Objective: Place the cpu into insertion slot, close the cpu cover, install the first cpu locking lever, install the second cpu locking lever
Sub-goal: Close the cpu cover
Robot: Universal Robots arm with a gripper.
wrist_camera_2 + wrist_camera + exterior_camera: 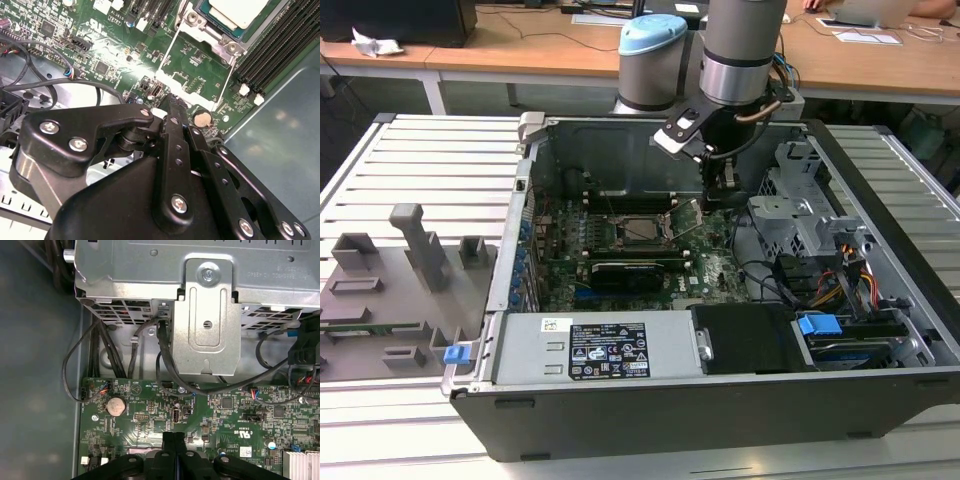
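In the second wrist view — cpu [235, 11]

I see bright, even room light from overhead, white glare streaking the circuit board [107, 47], and the case [650, 150] interior perhaps slightly shadowed.

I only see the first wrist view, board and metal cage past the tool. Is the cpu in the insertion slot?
Observer: Yes, in the second wrist view the cpu sits in the insertion slot.
Operator: Is it covered?
Observer: No, the cpu cover stands open beside the slot, the board showing through its window.
Operator: How near am I?
Observer: The tool is right by the cover's free edge; contact I can't tell.
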